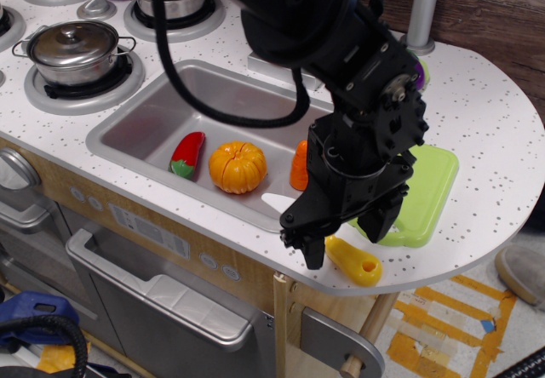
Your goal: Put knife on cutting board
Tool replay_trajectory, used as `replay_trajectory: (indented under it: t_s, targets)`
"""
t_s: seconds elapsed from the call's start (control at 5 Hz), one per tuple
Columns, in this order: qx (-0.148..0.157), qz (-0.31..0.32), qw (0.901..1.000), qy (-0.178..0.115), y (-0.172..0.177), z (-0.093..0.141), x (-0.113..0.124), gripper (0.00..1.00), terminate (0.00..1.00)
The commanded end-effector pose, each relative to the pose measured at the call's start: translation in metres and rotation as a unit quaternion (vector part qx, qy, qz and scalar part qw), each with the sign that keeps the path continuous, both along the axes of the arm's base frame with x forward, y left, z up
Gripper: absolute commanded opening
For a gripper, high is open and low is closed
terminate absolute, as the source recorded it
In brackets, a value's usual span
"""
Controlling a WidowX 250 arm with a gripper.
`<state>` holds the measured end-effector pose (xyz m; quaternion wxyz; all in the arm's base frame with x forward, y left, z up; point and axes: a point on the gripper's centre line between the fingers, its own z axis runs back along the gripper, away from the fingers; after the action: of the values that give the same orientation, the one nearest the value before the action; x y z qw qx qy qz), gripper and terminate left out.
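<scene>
The knife (356, 262) lies on the white counter near the front edge; its yellow handle with the round hole shows, and its pale blade is mostly hidden under my arm. My gripper (342, 237) hangs low right over the knife, one finger on either side of the handle, open. The light green cutting board (426, 192) lies just behind and to the right, partly covered by my arm.
The sink (153, 118) to the left holds a red pepper (187, 154), a toy pumpkin (238, 167) and an orange carrot (301, 163). Pots (74, 50) stand on the stove at the back left. The counter's front edge (358, 291) is just beyond the knife.
</scene>
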<state>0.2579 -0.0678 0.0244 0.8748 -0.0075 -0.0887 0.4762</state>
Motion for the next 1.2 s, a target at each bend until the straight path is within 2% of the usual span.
replay_trajectory:
  t_s: [0.0, 0.4, 0.6, 0.8, 1.0]
  targets:
    - [-0.013, 0.008, 0.9996, -0.022, 0.007, -0.006, 0.007, 1.0, 0.0]
    - [-0.027, 0.024, 0.9992, -0.017, 0.009, -0.02, 0.008, 1.0, 0.0]
    - [-0.046, 0.035, 0.9983, -0.01, 0.01, -0.027, 0.007, 1.0, 0.0]
    - [-0.035, 0.039, 0.9984, -0.02, 0.009, -0.029, 0.007, 0.0, 0.0]
    - [-0.035, 0.036, 0.9985, -0.022, 0.009, -0.024, 0.007, 0.0, 0.0]
